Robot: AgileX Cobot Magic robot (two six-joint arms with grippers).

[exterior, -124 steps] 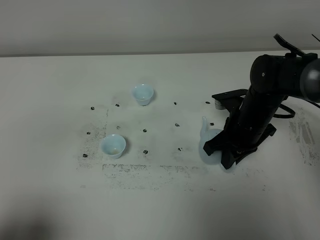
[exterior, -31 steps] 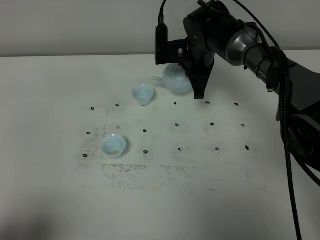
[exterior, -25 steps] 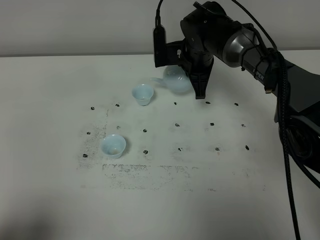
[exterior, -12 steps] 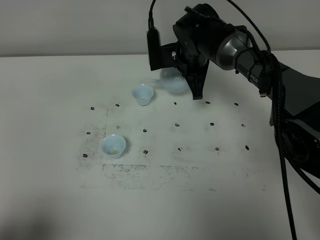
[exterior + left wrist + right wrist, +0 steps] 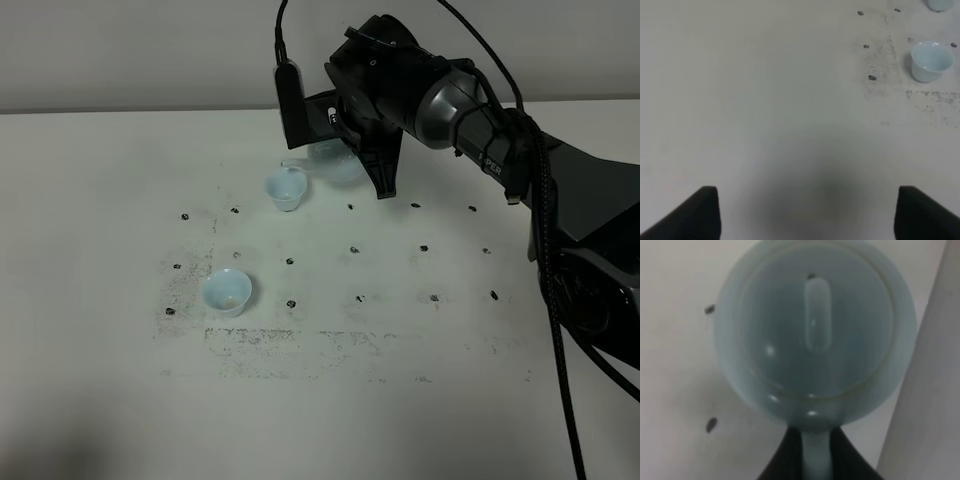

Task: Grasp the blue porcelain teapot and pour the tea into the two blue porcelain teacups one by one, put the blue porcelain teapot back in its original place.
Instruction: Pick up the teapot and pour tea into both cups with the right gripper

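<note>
1. Right gripper (image 5: 815,467): clamped hard on the loop handle (image 5: 816,452) of the blue porcelain teapot (image 5: 815,330). The wrist view shows a dark finger on each side of the handle.
2. The teapot is off the table (image 5: 100,200), held in the air at the far side of the work area. It hangs just beside and slightly above the far teacup (image 5: 286,189).
3. The right arm (image 5: 470,100) reaches in from the right and crosses the middle. Its wrist covers part of the pot body in the high view.
4. The pot is leaned over, spout (image 5: 296,165) toward the far teacup. The pot is smeared in the high view, so I can't tell whether the spout tip sits over the rim or only next to it. No stream is visible.
5. The wrist view looks straight at the lid (image 5: 812,325), seated on the pot with its long knob (image 5: 816,315) in the middle.
6. Near teacup (image 5: 227,292): upright on the table, toward the front left and well apart from the pot. Nothing touches it.
7. The far teacup is also upright on the table.
8. Left gripper (image 5: 807,212): jaws spread wide, nothing between them, bare table below. Both cups show at the edge of its wrist view, well away from it.
9. Rows of black marks (image 5: 355,250) dot the table, with a scuffed strip (image 5: 300,340) in front of the near teacup.
</note>
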